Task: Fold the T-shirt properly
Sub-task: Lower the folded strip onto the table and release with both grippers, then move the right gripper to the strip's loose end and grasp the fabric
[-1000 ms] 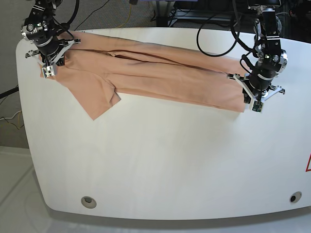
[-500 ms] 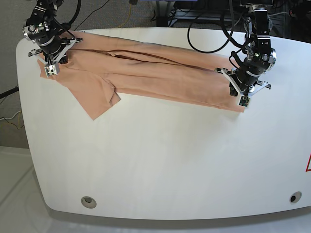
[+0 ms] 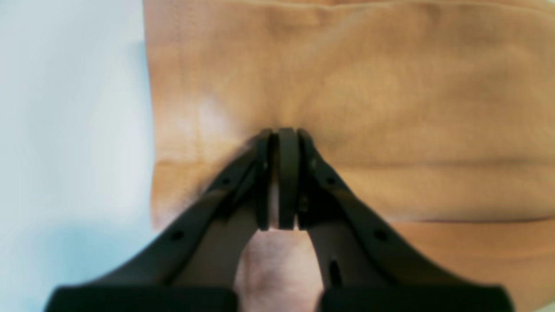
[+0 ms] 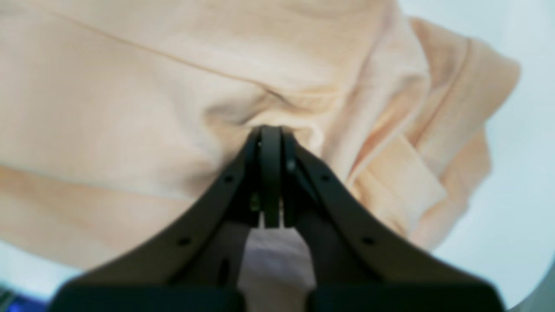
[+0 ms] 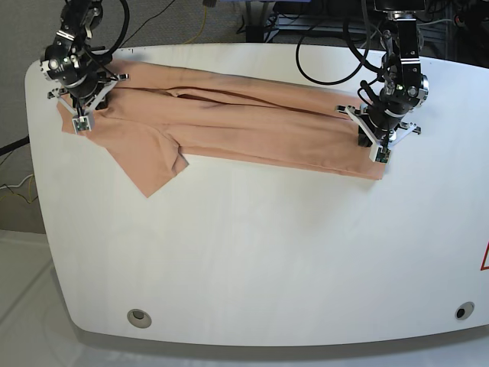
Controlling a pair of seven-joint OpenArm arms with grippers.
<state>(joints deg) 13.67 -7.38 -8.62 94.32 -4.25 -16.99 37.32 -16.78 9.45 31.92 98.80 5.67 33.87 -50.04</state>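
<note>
Mid-fold: shirt (image 5: pixel 229 126) lay as a long band along table (image 5: pixel 252 260) far edge. Left gripper (image 5: pixel 380 141) and right gripper (image 5: pixel 79 115) both pinched shut on shirt ends. Next probably needed a release by both grippers at far edge.

This looks like a robotics lab or test room. A large white worktop (image 5: pixel 252 252) with rounded corners fills the base view, with a round port (image 5: pixel 138 318) set near its front-left corner and another port (image 5: pixel 461 311) near the front-right. Two black robot arms stand at the back edge of the worktop, trailing loose black cables (image 5: pixel 328 46). Behind the worktop lies grey carpet (image 5: pixel 176 19) with a yellow cable (image 5: pixel 205 15) across it, and dark equipment frames (image 5: pixel 306 15) stand beyond. A red-edged warning marking (image 5: pixel 484 260) shows at the worktop's right rim
</note>
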